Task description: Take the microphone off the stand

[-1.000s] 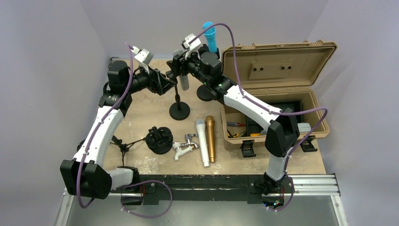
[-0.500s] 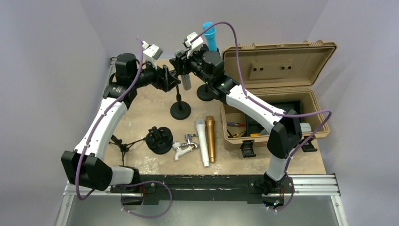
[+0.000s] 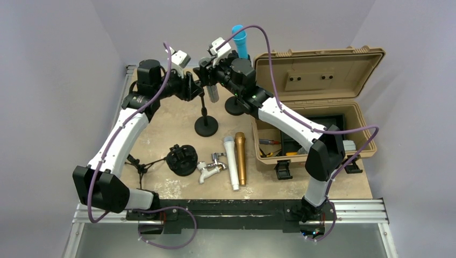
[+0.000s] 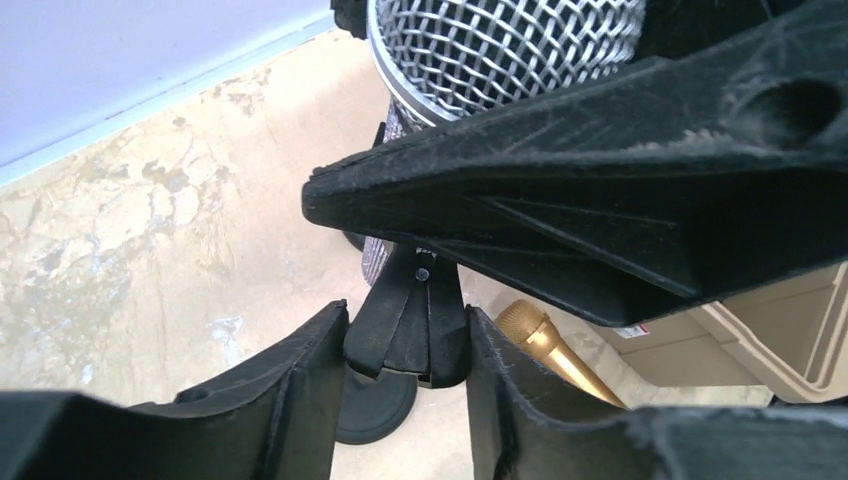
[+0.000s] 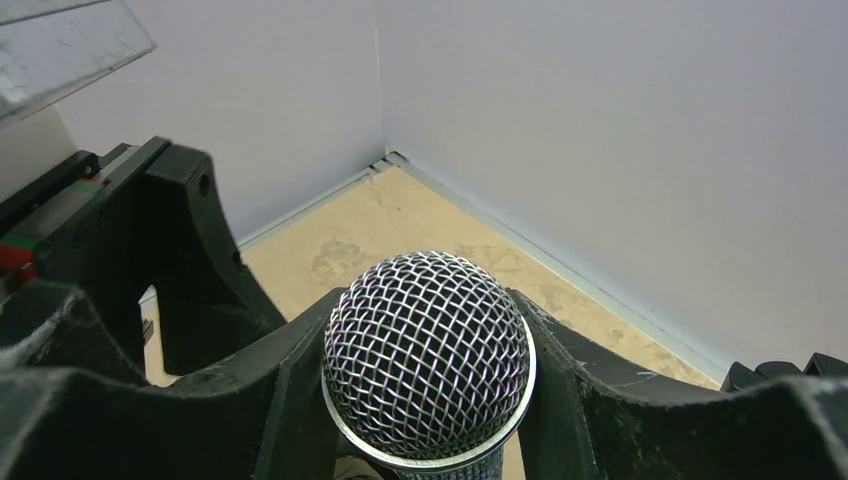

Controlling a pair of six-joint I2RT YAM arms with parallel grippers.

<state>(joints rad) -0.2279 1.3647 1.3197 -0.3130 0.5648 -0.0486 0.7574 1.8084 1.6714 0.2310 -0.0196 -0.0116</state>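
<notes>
At the table's (image 3: 161, 119) far middle, hold the stand (image 3: 205, 127) steady with the left gripper (image 4: 405, 345) pinching its clip (image 4: 412, 300), while the right gripper (image 5: 426, 305), clamped on the clipped microphone's (image 5: 428, 355) handle just below the mesh head, pulls straight along the clip's axis.

Two white-and-black arms strung with purple cable.
The left arm (image 3: 121, 137) and right arm (image 3: 282, 119) share white shell links and black joint housings; a purple cable (image 3: 267, 54) loops along each. A small white camera block (image 3: 180, 57) sits at each wrist. The left claw (image 4: 405, 345) and right claw (image 5: 428, 350) have matte black wedge-shaped fingers (image 5: 600, 410), each pierced by a round hole, with a rough grain.
</notes>
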